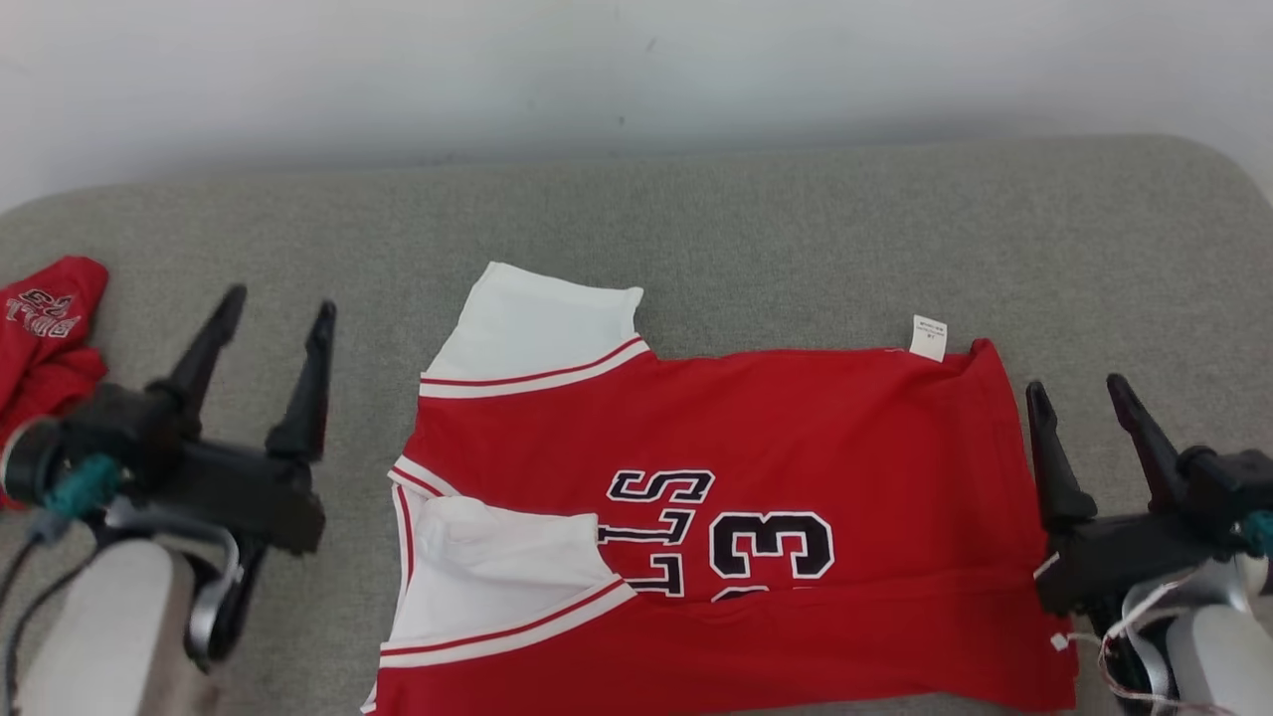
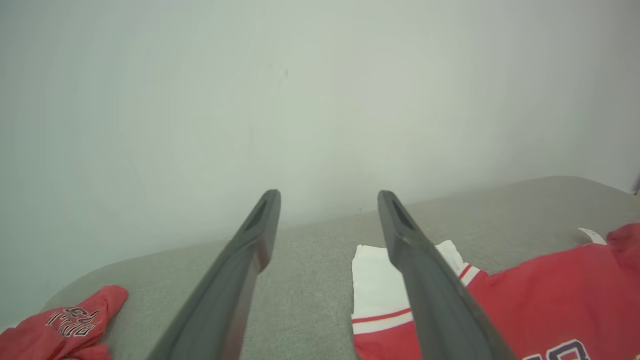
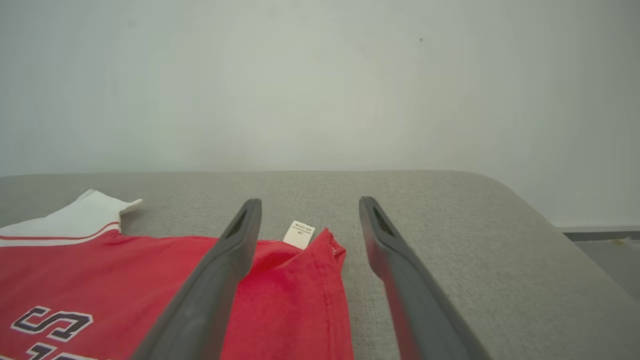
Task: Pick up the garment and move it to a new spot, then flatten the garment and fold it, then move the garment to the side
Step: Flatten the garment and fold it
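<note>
Nearest to the robot, the left gripper (image 1: 280,298) hovers over the grey padded surface (image 1: 796,229), to the left of the garment (image 1: 796,428). Its two fingers are spread wide, with nothing between them. The right gripper (image 1: 1076,384) stands at the other side, also wide open and empty, and its inner finger is just beside the red hem edge. The garment lies across the middle of the surface, neck to the left and hem to the right. It is mostly flat, and its near edge runs out of the head view at the bottom.

The first risk is the near sleeve (image 1: 497,567), which is turned inward over the chest and covers part of the lettering. If the fold is made like this, I think the flap will be trapped inside and give a thick, uneven bundle. A second risk is a pinch that takes only the top layer of cloth, so that the lower layer drags and wrinkles.

Farther away, the far sleeve (image 1: 537,318) sticks out beyond the body. The hem corner at the white label (image 1: 928,337) is a little curled, so both could fold crookedly. At the far left lies a second red garment (image 1: 45,328), and a wide swing of the left arm could catch it. The surface seems to end at the wall (image 1: 597,70), so a push away from the robot has little room.
</note>
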Robot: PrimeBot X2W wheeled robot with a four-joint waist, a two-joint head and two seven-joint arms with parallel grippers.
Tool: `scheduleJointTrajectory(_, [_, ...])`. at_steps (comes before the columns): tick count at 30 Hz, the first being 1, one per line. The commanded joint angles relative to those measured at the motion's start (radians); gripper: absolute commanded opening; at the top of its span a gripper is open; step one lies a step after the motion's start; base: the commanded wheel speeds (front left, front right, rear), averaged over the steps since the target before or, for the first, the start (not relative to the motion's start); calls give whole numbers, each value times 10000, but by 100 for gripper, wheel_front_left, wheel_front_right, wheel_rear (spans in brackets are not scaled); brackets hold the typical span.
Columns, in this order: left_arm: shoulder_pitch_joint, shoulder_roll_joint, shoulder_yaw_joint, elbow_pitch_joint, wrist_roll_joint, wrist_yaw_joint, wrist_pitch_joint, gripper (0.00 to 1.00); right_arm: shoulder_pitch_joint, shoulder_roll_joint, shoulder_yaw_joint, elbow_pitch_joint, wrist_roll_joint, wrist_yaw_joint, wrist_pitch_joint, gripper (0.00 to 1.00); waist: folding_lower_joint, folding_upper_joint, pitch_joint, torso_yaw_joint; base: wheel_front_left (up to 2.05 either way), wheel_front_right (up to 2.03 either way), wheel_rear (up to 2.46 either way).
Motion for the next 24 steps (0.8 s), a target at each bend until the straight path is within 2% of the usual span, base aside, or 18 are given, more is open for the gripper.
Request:
scheduleJointTrajectory(1, [-329, 146, -111, 85, -185, 28, 64, 100, -232, -85, 10, 109, 36, -28, 146, 100, -1, -1, 645, -304, 0, 0, 0])
scheduleJointTrajectory(5, [-2009, 802, -1098, 719, -1204, 22, 427, 100, -1306, -165, 153, 608, 57, -28, 981, 100, -1, -1, 1356, -564, 0, 0, 0])
scheduleJointTrajectory(10, [-3795, 1329, -2371, 1813, -2359, 21, 1014, 100, -2704, -251, 535, 1462, 94, -28, 1871, 100, -1, -1, 2134, -871, 0, 0, 0])
scheduleJointTrajectory(19, [-5594, 1816, -4857, 3523, -3658, 19, 1576, 100, -4565, -28, 1451, 2857, 175, -28, 2896, 100, -1, -1, 2775, -1270, 0, 0, 0])
scheduleJointTrajectory(24, [-6161, 1953, -5763, 4360, -4310, 19, 1690, 100, -5221, 148, 1956, 3425, 468, -28, 3290, 100, -1, -1, 2899, -1511, 0, 0, 0])
